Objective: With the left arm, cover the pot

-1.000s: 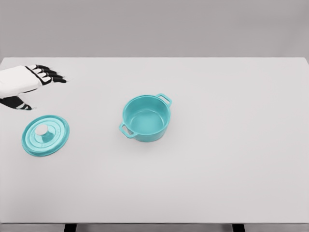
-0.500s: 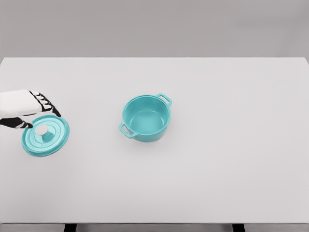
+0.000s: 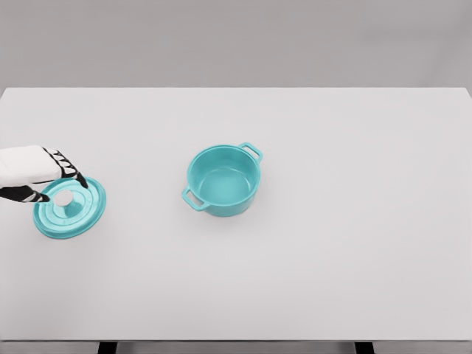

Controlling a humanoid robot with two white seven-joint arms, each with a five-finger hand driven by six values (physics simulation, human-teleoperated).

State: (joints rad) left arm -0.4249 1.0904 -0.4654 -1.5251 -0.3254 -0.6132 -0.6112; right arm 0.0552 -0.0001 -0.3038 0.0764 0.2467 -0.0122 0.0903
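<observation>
Left hand over the lid's knob, pot uncovered at mid-counter.

The white left hand (image 3: 44, 175) with black fingers comes in at 9 o'clock, fingers bent down around the pale knob of the round teal lid (image 3: 70, 207); whether they pinch it, I cannot tell. The lid lies flat on the white counter (image 3: 332, 243), well apart from the open teal two-handled pot (image 3: 223, 180), which stands at its 3 o'clock.

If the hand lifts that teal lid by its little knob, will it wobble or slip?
The lid looks rigid, so it likely won't flex. Its small pale knob offers little grip, so it may swing or slip. Lying flat on the table, it probably slides rather than rolls if nudged.
</observation>
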